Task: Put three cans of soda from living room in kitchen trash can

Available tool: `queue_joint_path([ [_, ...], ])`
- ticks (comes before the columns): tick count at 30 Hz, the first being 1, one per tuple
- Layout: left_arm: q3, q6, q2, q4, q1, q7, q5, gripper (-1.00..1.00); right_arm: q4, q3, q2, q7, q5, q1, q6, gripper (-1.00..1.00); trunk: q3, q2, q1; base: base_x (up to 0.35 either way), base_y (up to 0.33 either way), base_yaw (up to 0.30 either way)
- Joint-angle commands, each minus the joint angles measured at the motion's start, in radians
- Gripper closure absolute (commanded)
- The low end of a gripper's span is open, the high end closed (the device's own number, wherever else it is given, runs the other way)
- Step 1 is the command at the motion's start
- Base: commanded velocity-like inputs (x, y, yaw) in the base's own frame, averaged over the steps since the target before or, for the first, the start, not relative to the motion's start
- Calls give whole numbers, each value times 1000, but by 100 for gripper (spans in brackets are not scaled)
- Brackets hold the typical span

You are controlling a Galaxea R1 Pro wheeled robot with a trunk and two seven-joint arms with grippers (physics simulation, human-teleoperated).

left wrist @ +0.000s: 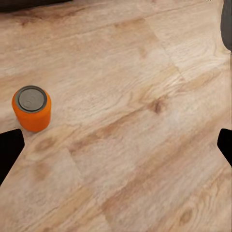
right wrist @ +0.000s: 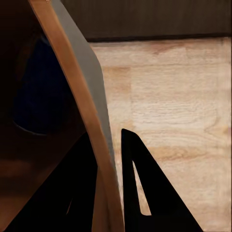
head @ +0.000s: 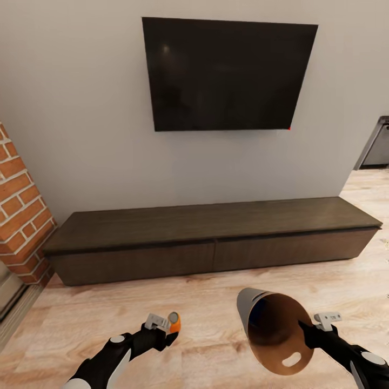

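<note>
An orange can of soda (head: 174, 322) (left wrist: 32, 108) with a grey top stands upright on the wood floor. My left gripper (head: 161, 327) (left wrist: 118, 145) hangs open over the floor, and the can sits beside one finger, not between the two. My right gripper (head: 306, 329) (right wrist: 108, 140) is shut on the rim of the tash can (head: 275, 329) (right wrist: 79, 92), one finger inside and one outside. The grey bin is tilted with its tan mouth towards me. A blue can of soda (head: 258, 312) (right wrist: 36, 96) lies inside it in shadow.
This is the living room: a long dark low bench (head: 216, 237) runs along the wall ahead under a wall-mounted TV (head: 227, 73). The red brick chimney (head: 19, 216) stands at the left. A grey appliance (head: 378, 143) shows through an opening at far right.
</note>
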Motion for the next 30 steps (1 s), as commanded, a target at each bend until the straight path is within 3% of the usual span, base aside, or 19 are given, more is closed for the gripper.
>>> queue_joint_path([
  [1, 1, -2, 0, 0, 0, 0, 1, -100, -1, -1, -6, 9, -15, 0, 5, 100, 1, 0, 0, 1, 1, -184],
  [8, 11, -19, 8, -2, 0, -2, 3, -100, 29, -6, -16, 9, -13, 0, 5, 100, 10, 0, 0, 0, 0, -184],
  [14, 15, -68, 25, 1, 1, -4, 11, -100, 39, -5, -16, 8, -15, 0, 4, 100, 17, 0, 0, 0, 0, -182],
  [22, 17, -78, 40, 1, 2, -4, 14, -100, 53, -4, -12, 3, -15, 0, 3, 100, 20, 0, 0, 0, 0, -75],
  [24, 18, -75, 51, 1, 2, -4, 14, -100, 63, -4, -12, 3, -14, 0, 3, 100, 21, 0, 0, 0, 0, -10],
  [30, 35, -67, 117, 3, 0, -11, 33, -100, 78, 0, -12, 3, -13, 0, 3, 100, 21, 0, 0, 0, 0, -3],
])
